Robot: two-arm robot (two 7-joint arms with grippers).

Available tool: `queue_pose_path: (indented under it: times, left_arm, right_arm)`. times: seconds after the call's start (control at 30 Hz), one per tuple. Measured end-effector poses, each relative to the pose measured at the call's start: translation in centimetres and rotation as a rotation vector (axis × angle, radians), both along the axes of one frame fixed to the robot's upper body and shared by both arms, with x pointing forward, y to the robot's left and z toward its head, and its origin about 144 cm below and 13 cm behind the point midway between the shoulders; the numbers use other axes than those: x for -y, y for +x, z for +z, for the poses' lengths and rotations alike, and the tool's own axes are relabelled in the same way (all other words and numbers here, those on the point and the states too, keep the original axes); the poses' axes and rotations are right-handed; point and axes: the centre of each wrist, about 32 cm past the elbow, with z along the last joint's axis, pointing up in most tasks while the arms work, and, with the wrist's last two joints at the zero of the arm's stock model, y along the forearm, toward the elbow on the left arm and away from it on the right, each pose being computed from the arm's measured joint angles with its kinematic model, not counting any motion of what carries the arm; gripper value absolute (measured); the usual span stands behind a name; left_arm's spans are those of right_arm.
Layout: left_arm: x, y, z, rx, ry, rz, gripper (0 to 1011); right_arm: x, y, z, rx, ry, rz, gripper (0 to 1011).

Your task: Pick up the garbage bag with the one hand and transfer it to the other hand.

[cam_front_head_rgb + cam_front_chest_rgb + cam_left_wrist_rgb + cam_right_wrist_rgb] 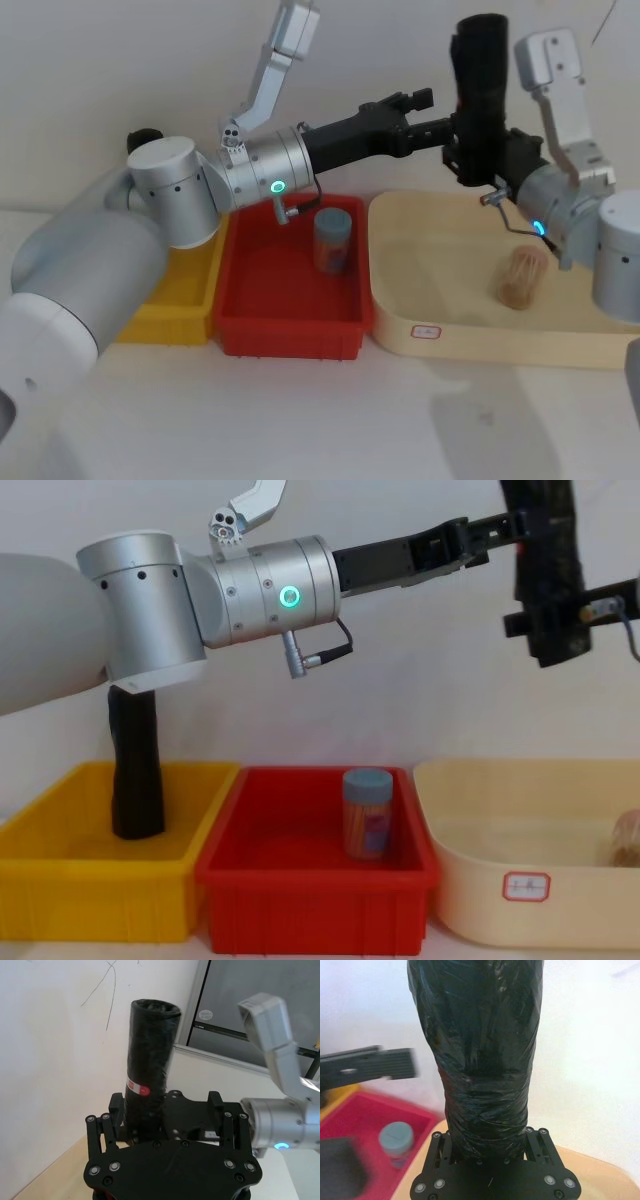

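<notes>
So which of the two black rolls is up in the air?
The thick garbage bag, held upright by the right gripper above the cream tray. The slimmer black roll stands in the yellow bin.

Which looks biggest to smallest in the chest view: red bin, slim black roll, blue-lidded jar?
1. Red bin, widest by far.
2. Slim black roll standing in the yellow bin.
3. Blue-lidded jar, shortest.
</notes>
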Motion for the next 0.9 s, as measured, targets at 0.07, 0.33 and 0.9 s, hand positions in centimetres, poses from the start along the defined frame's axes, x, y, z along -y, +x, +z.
queue_pose_path:
  times: [0.07, 0.33, 0.9]
  left_arm:
    - [0.0, 0.0, 0.0, 0.000, 0.000, 0.000, 1000]
    - [0.0, 0.0, 0.0, 0.000, 0.000, 0.000, 1000]
    - [0.0, 0.0, 0.0, 0.000, 0.000, 0.000, 1000]
  right_arm:
    - [0.4, 0.4, 0.1, -0.011, 0.005, -0.023, 573]
    - [1.1, 1.0, -0.3, -0.046, 0.032, -0.052, 573]
    - [1.0, -1.8, -1.5, 0.002, 0.092, -0.028, 630]
